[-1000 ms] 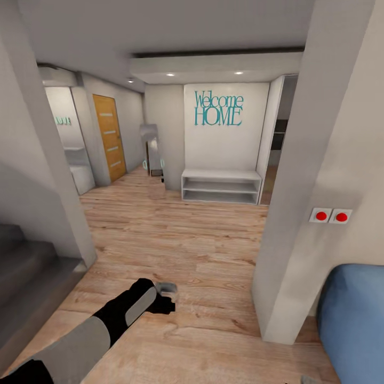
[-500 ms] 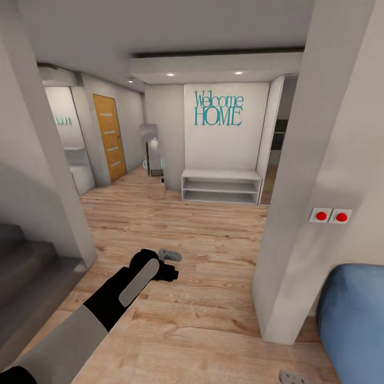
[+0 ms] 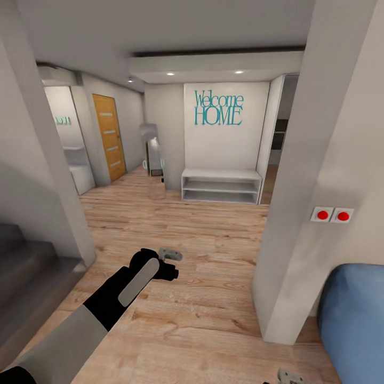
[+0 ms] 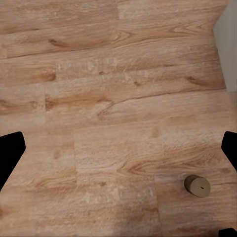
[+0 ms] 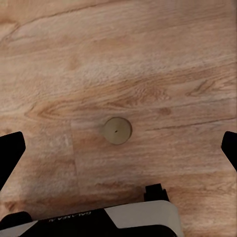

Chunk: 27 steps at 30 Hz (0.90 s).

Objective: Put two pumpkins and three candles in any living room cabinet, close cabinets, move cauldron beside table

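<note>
My left gripper (image 3: 169,255) hangs over the wood floor (image 3: 202,240), fingers apart, empty. My right gripper (image 5: 118,143) is likewise spread, one candle (image 5: 117,131) upright on the floor directly beneath it.

I see a tan floor (image 3: 202,250) with wood grain, a grey-beige candle (image 5: 117,131) on it, teal lettering (image 3: 218,108) on the far white wall, an orange door (image 3: 109,137) far left, red buttons (image 3: 333,215) right, and a blue cushion (image 3: 354,320) near right.

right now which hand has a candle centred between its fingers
The right hand: its candle stands midway between the fingers. The left hand has a candle off near one finger.
</note>
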Available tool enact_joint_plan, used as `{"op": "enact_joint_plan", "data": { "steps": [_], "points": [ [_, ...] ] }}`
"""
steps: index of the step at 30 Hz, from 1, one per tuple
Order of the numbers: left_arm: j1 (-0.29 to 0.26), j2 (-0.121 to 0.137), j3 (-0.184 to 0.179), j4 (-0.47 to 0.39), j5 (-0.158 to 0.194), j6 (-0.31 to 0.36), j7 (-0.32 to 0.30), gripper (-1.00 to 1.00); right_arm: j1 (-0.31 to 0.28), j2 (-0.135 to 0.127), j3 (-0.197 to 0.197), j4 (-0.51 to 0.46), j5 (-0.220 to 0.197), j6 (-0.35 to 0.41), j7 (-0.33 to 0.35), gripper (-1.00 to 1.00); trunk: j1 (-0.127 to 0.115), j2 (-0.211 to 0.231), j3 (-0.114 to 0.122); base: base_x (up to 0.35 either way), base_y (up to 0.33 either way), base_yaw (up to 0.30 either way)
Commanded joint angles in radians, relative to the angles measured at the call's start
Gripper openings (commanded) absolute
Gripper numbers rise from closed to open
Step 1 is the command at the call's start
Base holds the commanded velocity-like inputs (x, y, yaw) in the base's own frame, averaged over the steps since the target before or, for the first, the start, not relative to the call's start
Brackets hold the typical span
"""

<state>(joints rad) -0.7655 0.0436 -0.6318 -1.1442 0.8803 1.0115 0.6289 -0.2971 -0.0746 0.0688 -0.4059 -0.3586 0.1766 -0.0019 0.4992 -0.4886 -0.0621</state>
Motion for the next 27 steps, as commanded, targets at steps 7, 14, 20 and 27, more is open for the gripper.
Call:
{"op": "enact_joint_plan", "data": {
  "steps": [7, 14, 20, 27],
  "points": [
    [-0.002, 0.001, -0.003, 0.001, 0.011, 0.000, 0.011, 1.00, 0.000, 0.004, 0.009, 0.000, -0.007, -0.001, 0.004, 1.00, 0.027, -0.051, -0.024, 0.000, 0.000, 0.000],
    [-0.003, 0.000, -0.003, 0.002, 0.011, -0.003, 0.010, 1.00, 0.000, 0.026, 0.009, 0.010, 0.001, 0.001, -0.005, 1.00, 0.054, -0.100, -0.046, 0.000, 0.000, 0.000],
    [-0.003, -0.001, -0.003, 0.003, 0.011, -0.004, 0.009, 1.00, -0.069, 0.053, 0.008, 0.012, -0.001, 0.068, -0.142, 1.00, 0.077, -0.142, -0.065, 0.000, 0.000, 0.000],
    [-0.003, 0.000, -0.003, 0.003, 0.011, -0.003, 0.008, 1.00, -0.245, 0.141, 0.008, 0.025, -0.002, 0.256, -0.310, 1.00, 0.104, -0.191, -0.087, 0.000, 0.000, 0.000]
  ]
}}
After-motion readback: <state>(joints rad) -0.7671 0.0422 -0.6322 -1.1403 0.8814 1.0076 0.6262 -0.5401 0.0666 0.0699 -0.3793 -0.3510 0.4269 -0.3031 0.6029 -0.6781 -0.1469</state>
